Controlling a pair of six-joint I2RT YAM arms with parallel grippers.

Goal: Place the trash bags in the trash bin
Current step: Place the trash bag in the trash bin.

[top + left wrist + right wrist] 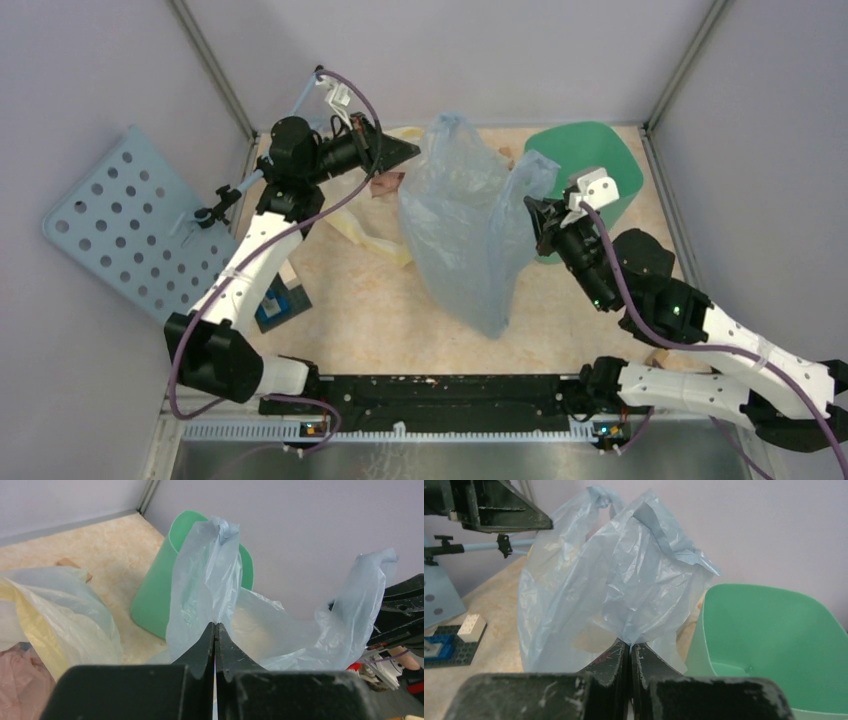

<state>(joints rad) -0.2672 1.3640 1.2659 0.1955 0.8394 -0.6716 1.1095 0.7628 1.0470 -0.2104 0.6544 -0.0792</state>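
Note:
The pale-blue see-through trash bag [465,225] hangs stretched between both grippers above the table's middle. My left gripper [412,150] is shut on the bag's left top edge [205,580], its tips pinching the plastic. My right gripper [530,205] is shut on the right top edge [644,587]. The mint-green trash bin [590,150] stands at the back right, just behind and right of my right gripper; its open mouth shows in the right wrist view [769,640] and its side in the left wrist view [155,595]. The bag's lower end droops toward the table.
A whitish bag with a yellow rim [375,235] and a pinkish wrapper [20,680] lie at back left under my left arm. A pale-blue perforated board [125,225] leans at the left wall. Small toy bricks on a dark plate [275,305] sit near the left arm.

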